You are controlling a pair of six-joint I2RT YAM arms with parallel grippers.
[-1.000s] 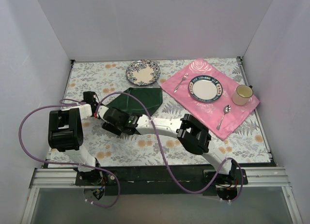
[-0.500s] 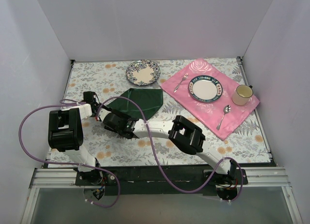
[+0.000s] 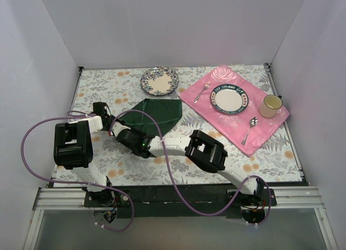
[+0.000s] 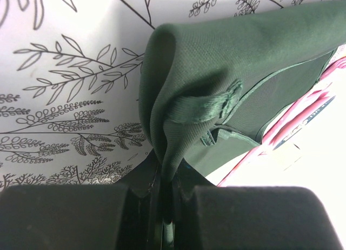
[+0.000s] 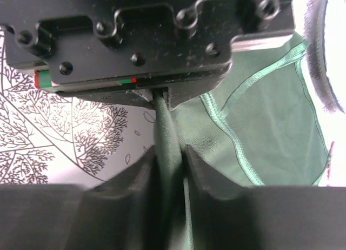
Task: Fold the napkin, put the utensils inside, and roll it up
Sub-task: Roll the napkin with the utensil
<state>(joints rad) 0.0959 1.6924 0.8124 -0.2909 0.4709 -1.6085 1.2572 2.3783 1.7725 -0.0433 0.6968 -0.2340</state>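
From above, the right gripper [image 3: 121, 133] hides the napkin [image 3: 157, 113] at its near-left corner; in the right wrist view, 1 plate [image 5: 321, 55] is blurred and cut off.

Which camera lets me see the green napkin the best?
The top camera. It shows nearly the whole napkin spread flat, with only its near corner hidden. Both wrist cameras are too close and show only part of the green cloth.

Soft, even light fills the enclosure as we look down: the pale walls [image 3: 162, 22] glow without glare, and the arms cast only faint shadows on the table [image 3: 102, 87]. At the left wrist, the napkin [image 4: 243, 50] weave is crisp, the fingers [image 4: 81, 217] a dark blur. At the right wrist, the upper right corner burns out white.
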